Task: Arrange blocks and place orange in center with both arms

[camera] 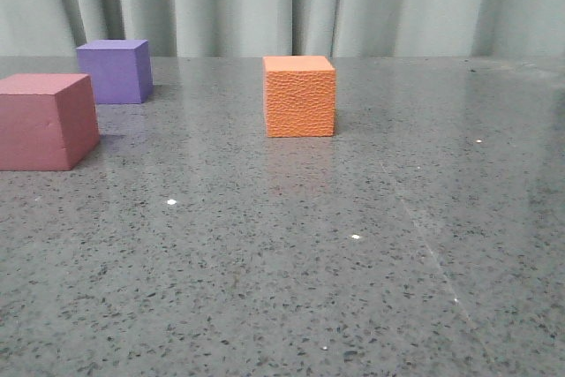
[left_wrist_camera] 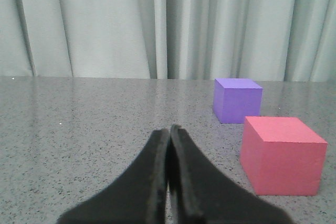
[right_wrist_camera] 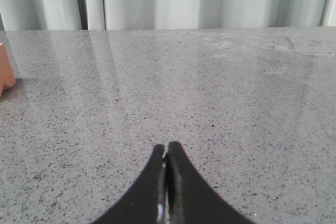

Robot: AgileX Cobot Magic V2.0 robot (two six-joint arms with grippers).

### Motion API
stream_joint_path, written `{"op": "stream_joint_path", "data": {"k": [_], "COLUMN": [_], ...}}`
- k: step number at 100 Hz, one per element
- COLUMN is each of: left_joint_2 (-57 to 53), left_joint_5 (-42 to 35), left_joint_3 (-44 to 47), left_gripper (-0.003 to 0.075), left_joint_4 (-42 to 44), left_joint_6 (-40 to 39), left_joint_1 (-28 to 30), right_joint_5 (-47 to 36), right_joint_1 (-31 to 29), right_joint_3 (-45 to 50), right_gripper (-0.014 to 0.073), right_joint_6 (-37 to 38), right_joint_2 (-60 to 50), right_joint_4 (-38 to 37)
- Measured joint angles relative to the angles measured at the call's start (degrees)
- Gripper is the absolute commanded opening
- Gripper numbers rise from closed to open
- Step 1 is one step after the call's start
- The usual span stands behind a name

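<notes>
A: Logging the count: three cubes on the desk (camera: 291, 262), one of each colour. Orange cube (camera: 299, 96) sits near mid-desk, pebbled face toward the front camera. Red-pink cube (camera: 46, 121) is at the left edge, partly cut off by the frame. Purple cube (camera: 115, 71) is behind it, further back toward the grey curtain (camera: 371, 2).

B: Any touching?

A: None. Red-pink and purple are near each other with a gap between them; orange is well apart from both. All three rest flat. No containers seen.

B: Pincers?

A: Two, neither in the front view. Left pincer (left_wrist_camera: 169, 132): fingers pressed together, holding nothing, tips hanging over bare desk with the red-pink and purple cubes off to one side. Right pincer (right_wrist_camera: 166, 148): fingers likewise pressed together, empty; only a sliver of the orange cube shows at the frame edge.
</notes>
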Motion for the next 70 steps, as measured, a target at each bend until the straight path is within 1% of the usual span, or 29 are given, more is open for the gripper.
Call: {"op": "stream_joint_path", "data": {"k": [7, 18, 26, 35, 46, 70], "left_joint_2": [0.0, 0.0, 0.0, 0.3, 4.8, 27.0], "left_joint_5": [-0.8, -4.9, -4.2, 2.8, 12.1, 26.4], "left_joint_3": [0.0, 0.0, -0.2, -2.5, -9.7, -30.3], "left_gripper": [-0.0013, -0.0013, -0.0013, -0.0013, -0.0013, -0.0013], "left_joint_4": [0.0, -0.7, -3.3, -6.3, -7.8, -8.3], "left_joint_6": [0.0, 0.0, 0.0, 0.0, 0.0, 0.0], "left_joint_1": [0.0, 0.0, 0.0, 0.0, 0.0, 0.0], "right_joint_5": [0.0, 0.0, 0.0, 0.0, 0.0, 0.0], "right_joint_1": [0.0, 0.0, 0.0, 0.0, 0.0, 0.0], "right_joint_3": [0.0, 0.0, 0.0, 0.0, 0.0, 0.0], "right_gripper": [-0.0067, -0.0067, -0.0067, -0.0067, -0.0067, -0.0067], "right_joint_6": [0.0, 0.0, 0.0, 0.0, 0.0, 0.0], "right_joint_2": [0.0, 0.0, 0.0, 0.0, 0.0, 0.0], "right_joint_4": [0.0, 0.0, 0.0, 0.0, 0.0, 0.0]}}
